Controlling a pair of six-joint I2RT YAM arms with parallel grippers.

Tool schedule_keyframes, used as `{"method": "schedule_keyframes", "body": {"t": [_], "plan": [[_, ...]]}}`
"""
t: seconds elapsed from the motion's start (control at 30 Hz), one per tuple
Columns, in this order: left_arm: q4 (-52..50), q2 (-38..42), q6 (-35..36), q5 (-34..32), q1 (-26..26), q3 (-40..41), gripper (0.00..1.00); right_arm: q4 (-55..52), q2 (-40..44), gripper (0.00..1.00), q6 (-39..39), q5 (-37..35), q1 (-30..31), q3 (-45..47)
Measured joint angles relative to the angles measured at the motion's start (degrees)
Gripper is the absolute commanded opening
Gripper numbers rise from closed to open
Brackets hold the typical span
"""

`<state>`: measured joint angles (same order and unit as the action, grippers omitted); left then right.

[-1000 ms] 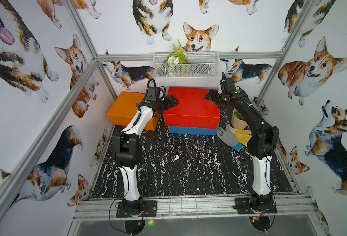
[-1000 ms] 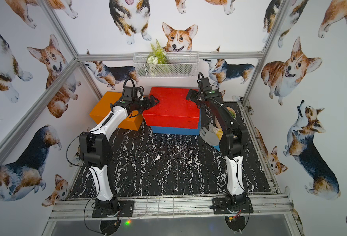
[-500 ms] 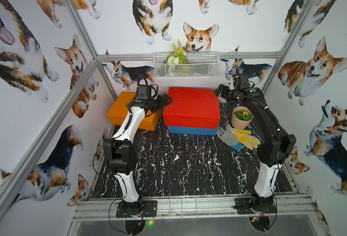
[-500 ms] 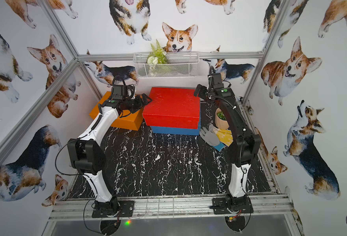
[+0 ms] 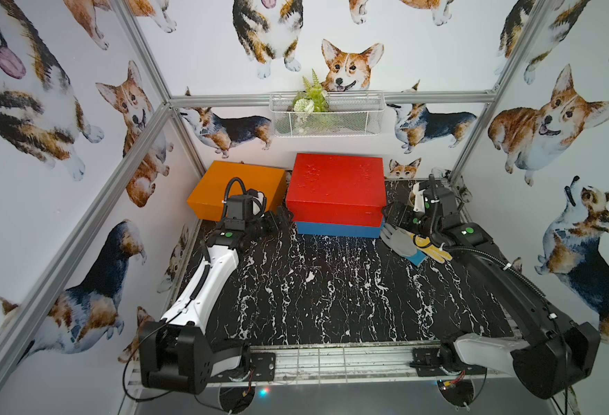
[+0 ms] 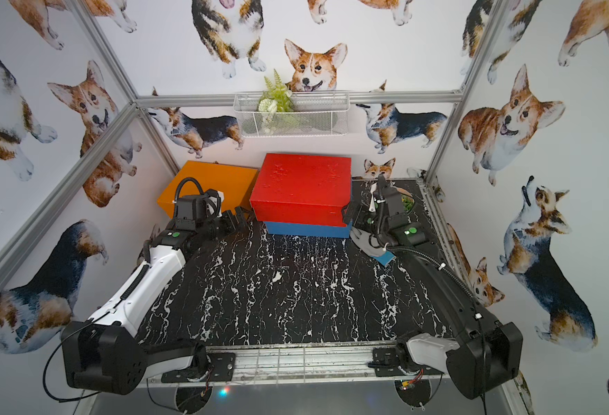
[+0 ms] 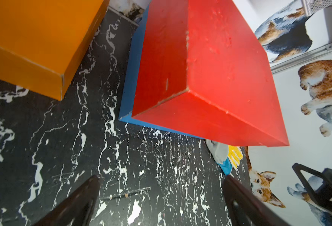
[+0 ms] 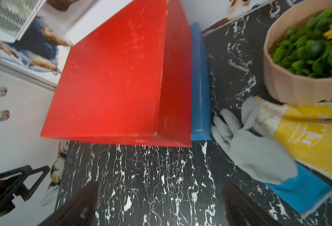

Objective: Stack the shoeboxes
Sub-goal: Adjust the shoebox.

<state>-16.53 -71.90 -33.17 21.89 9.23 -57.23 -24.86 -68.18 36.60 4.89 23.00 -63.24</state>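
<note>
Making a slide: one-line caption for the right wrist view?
Red shoebox stacked on blue shoebox; gloves and flower pot alongside, open right gripper facing them.

From my feeds I can't read any text, brand, number or sign. The nearest thing to lettering is a pale printed mark on the yellow glove (image 8: 316, 135), seen in the right wrist view where it lies on the bench (image 8: 151, 176) partly under the grey glove (image 8: 259, 152). It is too blurred for me to make out.
</note>
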Motion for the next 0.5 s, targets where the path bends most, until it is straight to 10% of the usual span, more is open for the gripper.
{"method": "schedule_keyframes", "body": {"t": [0.5], "plan": [[5.14, -7.65, -0.37, -1.22, 0.57, -2.19, 1.0, 5.64, -8.87, 0.94, 0.92, -3.39, 0.61, 1.29]]}}
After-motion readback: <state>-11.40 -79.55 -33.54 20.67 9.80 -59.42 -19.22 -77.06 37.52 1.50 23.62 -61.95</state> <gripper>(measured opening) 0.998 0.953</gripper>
